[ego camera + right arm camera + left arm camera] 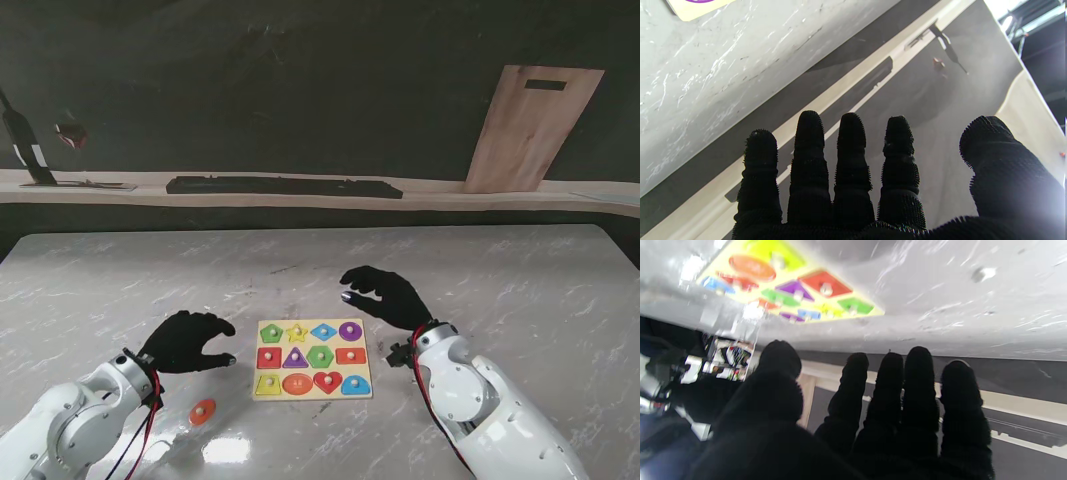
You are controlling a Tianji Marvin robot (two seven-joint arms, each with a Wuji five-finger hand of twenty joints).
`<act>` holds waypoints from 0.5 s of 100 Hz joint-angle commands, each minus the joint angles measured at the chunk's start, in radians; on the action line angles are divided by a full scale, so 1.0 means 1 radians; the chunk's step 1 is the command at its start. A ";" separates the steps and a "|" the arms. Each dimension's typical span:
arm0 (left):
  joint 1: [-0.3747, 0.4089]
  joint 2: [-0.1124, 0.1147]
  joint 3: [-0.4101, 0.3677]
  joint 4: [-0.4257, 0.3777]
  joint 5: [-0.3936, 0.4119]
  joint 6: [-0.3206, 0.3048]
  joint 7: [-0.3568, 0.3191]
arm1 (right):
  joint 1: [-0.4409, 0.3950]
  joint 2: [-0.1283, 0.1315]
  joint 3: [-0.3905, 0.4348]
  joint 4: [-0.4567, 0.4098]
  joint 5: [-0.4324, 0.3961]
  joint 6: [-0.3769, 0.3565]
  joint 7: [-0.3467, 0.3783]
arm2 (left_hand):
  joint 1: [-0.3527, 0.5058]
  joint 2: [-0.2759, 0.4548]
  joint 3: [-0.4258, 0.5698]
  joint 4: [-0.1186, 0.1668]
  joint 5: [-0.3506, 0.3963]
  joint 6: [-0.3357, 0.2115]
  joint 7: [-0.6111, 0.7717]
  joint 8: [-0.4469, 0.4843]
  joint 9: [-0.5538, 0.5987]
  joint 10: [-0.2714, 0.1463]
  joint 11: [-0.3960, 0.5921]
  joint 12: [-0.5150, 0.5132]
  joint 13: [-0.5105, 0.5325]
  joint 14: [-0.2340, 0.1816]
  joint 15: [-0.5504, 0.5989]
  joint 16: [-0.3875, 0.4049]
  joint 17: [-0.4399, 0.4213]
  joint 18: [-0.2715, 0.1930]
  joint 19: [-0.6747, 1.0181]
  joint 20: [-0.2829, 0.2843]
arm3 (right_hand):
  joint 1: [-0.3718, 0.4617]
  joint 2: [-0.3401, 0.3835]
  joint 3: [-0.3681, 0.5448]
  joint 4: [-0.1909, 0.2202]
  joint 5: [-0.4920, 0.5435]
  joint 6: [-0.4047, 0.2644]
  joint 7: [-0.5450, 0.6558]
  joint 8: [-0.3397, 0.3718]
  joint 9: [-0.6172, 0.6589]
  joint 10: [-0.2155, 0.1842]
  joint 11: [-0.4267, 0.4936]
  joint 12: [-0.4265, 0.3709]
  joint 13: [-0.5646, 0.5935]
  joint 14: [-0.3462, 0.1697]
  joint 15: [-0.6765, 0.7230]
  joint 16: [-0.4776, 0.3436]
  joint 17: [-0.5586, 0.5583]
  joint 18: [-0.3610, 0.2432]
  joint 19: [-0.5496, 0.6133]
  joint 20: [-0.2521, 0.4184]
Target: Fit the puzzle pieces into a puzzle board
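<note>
A: Report the state of the left hand (188, 341).

B: Black-gloved, palm toward the table, fingers (920, 380) extended and slightly apart, holding nothing. It sits just left of the puzzle board (312, 359), apart from it.

A: And the right hand (387, 296)?

B: Also empty. In the right wrist view the four fingers (810, 146) stand straight with narrow gaps and the thumb is splayed wide. The hand sits at the board's far right corner, fingers pointing left.

A: Location of the board?

B: Flat on the marble table (520, 290), near me, between the two hands. It carries twelve coloured shapes in three rows, all but the orange oval with a small knob.

A: Any loose parts?

B: One orange round piece (203, 411) lies on the table, left of the board and nearer to me than the left hand, beside the left wrist.

A: Surroundings?

B: Beyond the table's far edge, a ledge carries a long black bar (285, 186). A wooden cutting board (530, 125) leans against the dark wall at the right.
</note>
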 commanded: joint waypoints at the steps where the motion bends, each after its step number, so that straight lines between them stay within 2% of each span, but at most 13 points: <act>1: 0.051 0.014 -0.013 -0.024 0.032 0.008 -0.008 | 0.000 -0.004 -0.011 -0.003 0.002 0.006 0.009 | -0.003 0.012 0.013 0.037 0.024 0.004 0.028 0.020 0.027 0.009 0.025 0.021 0.030 0.024 0.038 0.023 0.020 0.026 0.041 0.030 | 0.002 0.022 0.000 0.019 0.016 -0.026 -0.010 0.011 0.020 0.002 0.018 0.006 0.020 0.004 0.010 0.013 -0.005 0.008 0.021 0.006; 11: 0.118 0.019 -0.049 -0.088 0.088 0.039 -0.045 | 0.003 -0.004 -0.016 -0.001 0.007 0.011 0.017 | 0.032 0.055 -0.062 0.040 0.068 -0.007 0.086 0.048 0.087 0.008 0.059 0.057 0.079 0.026 0.087 0.039 0.072 0.028 0.080 0.037 | 0.002 0.022 0.001 0.019 0.016 -0.025 -0.010 0.011 0.019 0.002 0.018 0.006 0.019 0.002 0.010 0.013 -0.005 0.008 0.022 0.006; 14: 0.138 0.021 -0.060 -0.108 0.107 0.049 -0.059 | 0.003 -0.004 -0.017 -0.001 0.009 0.013 0.019 | 0.064 0.079 -0.124 0.044 0.085 -0.010 0.112 0.060 0.111 0.008 0.076 0.072 0.098 0.029 0.109 0.041 0.091 0.029 0.097 0.037 | 0.003 0.022 0.002 0.019 0.017 -0.025 -0.009 0.011 0.019 0.001 0.019 0.006 0.019 0.004 0.010 0.013 -0.005 0.008 0.022 0.006; 20: 0.171 0.024 -0.080 -0.144 0.130 0.067 -0.096 | 0.004 -0.004 -0.018 -0.001 0.011 0.016 0.020 | 0.086 0.088 -0.155 0.039 0.117 -0.028 0.171 0.081 0.162 0.001 0.118 0.097 0.145 0.025 0.160 0.055 0.146 0.024 0.142 0.045 | 0.002 0.021 0.002 0.019 0.016 -0.025 -0.010 0.011 0.020 0.001 0.019 0.006 0.019 0.004 0.011 0.013 -0.006 0.008 0.022 0.006; 28: 0.203 0.025 -0.096 -0.188 0.135 0.100 -0.164 | 0.005 -0.004 -0.020 -0.001 0.013 0.020 0.024 | 0.115 0.098 -0.190 0.039 0.152 -0.041 0.294 0.113 0.228 0.000 0.184 0.144 0.208 0.025 0.244 0.072 0.228 0.019 0.215 0.043 | 0.002 0.022 0.002 0.018 0.016 -0.025 -0.009 0.011 0.019 0.001 0.019 0.006 0.018 0.003 0.011 0.013 -0.006 0.008 0.021 0.005; 38: 0.222 0.028 -0.102 -0.224 0.134 0.140 -0.241 | 0.005 -0.003 -0.021 -0.001 0.017 0.021 0.028 | 0.128 0.116 -0.212 0.044 0.166 -0.049 0.370 0.136 0.266 0.000 0.222 0.170 0.247 0.024 0.297 0.073 0.280 0.011 0.264 0.035 | 0.002 0.022 0.003 0.018 0.015 -0.024 -0.009 0.011 0.020 0.001 0.020 0.006 0.019 0.004 0.012 0.013 -0.007 0.008 0.021 0.005; 50: 0.222 0.032 -0.094 -0.237 0.140 0.177 -0.302 | 0.003 -0.003 -0.020 -0.002 0.019 0.021 0.028 | 0.131 0.123 -0.218 0.046 0.160 -0.048 0.392 0.147 0.271 -0.001 0.232 0.179 0.254 0.023 0.313 0.070 0.296 0.005 0.281 0.030 | 0.002 0.022 0.003 0.018 0.016 -0.024 -0.009 0.010 0.020 0.001 0.020 0.006 0.019 0.003 0.012 0.013 -0.006 0.008 0.022 0.005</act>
